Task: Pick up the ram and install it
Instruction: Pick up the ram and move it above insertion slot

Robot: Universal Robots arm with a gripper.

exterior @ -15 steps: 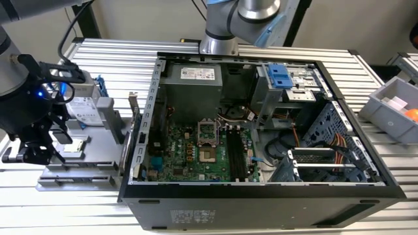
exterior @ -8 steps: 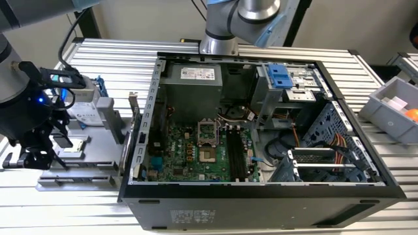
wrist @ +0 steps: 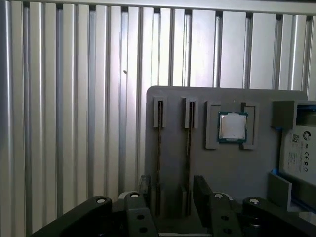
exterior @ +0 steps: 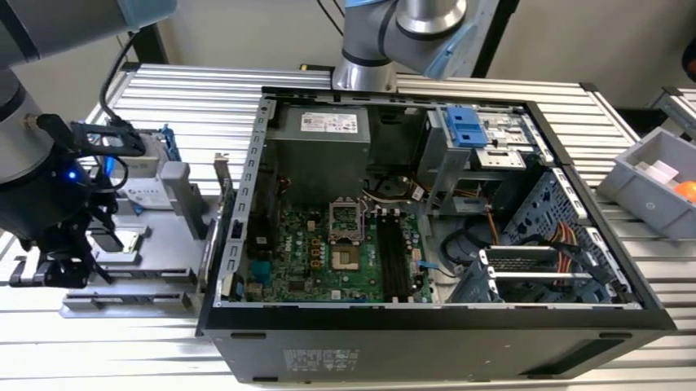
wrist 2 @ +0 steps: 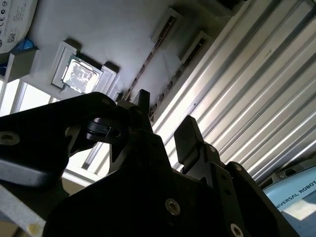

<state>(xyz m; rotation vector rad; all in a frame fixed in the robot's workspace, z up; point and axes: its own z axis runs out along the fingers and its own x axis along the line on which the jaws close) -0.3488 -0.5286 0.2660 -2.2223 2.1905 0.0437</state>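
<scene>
Hand [wrist: 173,183]: fingers spread wide, gripping nothing, poised over the grey holder [wrist: 227,168].
Ram [wrist: 159,148]: on edge in a holder slot, below the gap between the fingers; a second stick [wrist: 188,148] apparently stands in the next slot.
Processor chip [wrist: 232,127]: in a holder recess beside the slots.
Computer case [exterior: 435,244]: open, on the worktop [exterior: 196,90], at the exterior view's right of the holder.

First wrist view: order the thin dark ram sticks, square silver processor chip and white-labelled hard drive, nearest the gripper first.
1. Thin dark ram sticks, in slots of the grey holder by the open gripper; the two too close to call.
2. Square silver processor chip, in the recess beside them.
3. White-labelled hard drive, beyond the chip.
</scene>
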